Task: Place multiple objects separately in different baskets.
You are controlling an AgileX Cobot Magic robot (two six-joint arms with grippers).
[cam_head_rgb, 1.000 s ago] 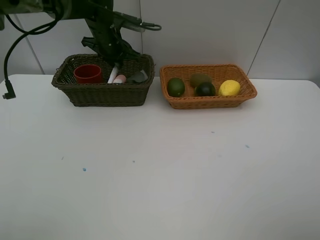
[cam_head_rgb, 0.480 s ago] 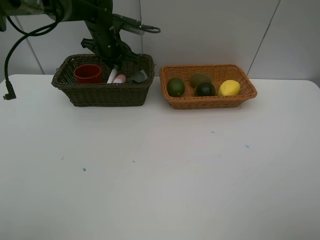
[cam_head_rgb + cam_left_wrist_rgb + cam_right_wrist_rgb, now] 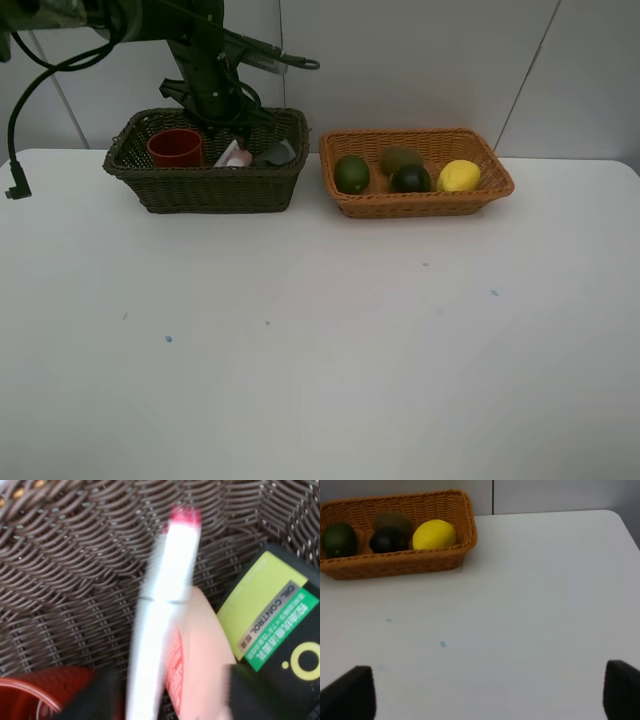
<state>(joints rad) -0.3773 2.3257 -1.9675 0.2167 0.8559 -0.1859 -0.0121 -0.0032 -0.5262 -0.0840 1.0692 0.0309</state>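
My left gripper (image 3: 226,128) hangs over the dark olive-brown basket (image 3: 205,188), open. In the left wrist view its fingers (image 3: 95,697) stand wide apart, with the white pink-tipped marker (image 3: 165,600) blurred and loose between them, touching neither. The marker (image 3: 232,154) lies slanted on the pink bottle (image 3: 202,655), beside the dark grey-green bottle (image 3: 280,640) and the red cup (image 3: 176,147). The orange-tan basket (image 3: 420,205) holds two dark green fruits (image 3: 351,174) (image 3: 410,179), the kiwi (image 3: 399,158) and the lemon (image 3: 459,176). My right gripper (image 3: 485,695) is open over bare table.
A white table (image 3: 320,340) with a few small blue specks spreads in front of both baskets. A tiled wall rises directly behind them. A black cable (image 3: 18,120) hangs at the far left, near the table's back corner.
My left gripper has opened and let go of the marker, which has dropped from upright to slanted inside the dark basket. The arm barely moved. The right side is unchanged.
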